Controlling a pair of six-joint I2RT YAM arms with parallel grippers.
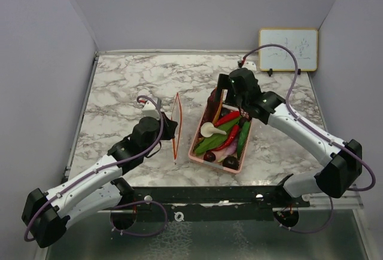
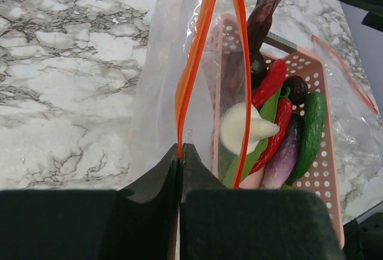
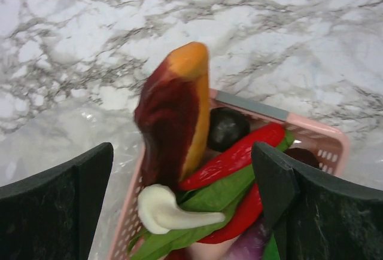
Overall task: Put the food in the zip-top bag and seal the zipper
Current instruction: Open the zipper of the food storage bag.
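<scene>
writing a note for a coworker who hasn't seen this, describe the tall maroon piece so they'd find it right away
On the marble table, find the pink basket of vegetables, right of centre. At its far end a maroon piece stands nearly upright. It alone sticks up above the rim and has an orange tip; its neighbours lie flat.

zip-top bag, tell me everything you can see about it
The zip-top bag is clear, thin plastic with an orange-red zipper strip along its mouth. It stands upright on the marble table, left of the pink basket. The left gripper pinches one strip of the zipper near its middle; the two strips are apart there, so the mouth is open. It looks empty.
</scene>
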